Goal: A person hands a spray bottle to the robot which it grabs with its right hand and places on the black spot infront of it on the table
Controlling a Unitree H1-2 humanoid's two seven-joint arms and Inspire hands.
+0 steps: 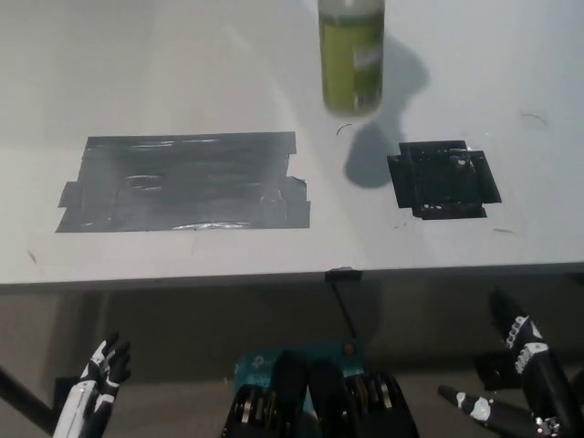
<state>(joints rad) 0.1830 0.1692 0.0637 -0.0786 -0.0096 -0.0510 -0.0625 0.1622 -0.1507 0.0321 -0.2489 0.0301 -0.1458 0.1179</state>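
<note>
While the spray bottle point(351, 55) is held in the air above the table, we judge handover pending: our right hand point(525, 351), fingers spread and empty, must rise to take it.

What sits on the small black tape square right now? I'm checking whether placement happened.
Nothing: the small black tape square lies bare. The yellow-green spray bottle is up in the air, apart; only its shadow reaches nearby.

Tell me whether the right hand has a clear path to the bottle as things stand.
Probably yes. The right hand hangs low, below the table edge, and the bottle is held up in the air over the table. Between them lies only the flat black spot, so nothing blocks the way, though it would be a long reach.
</note>
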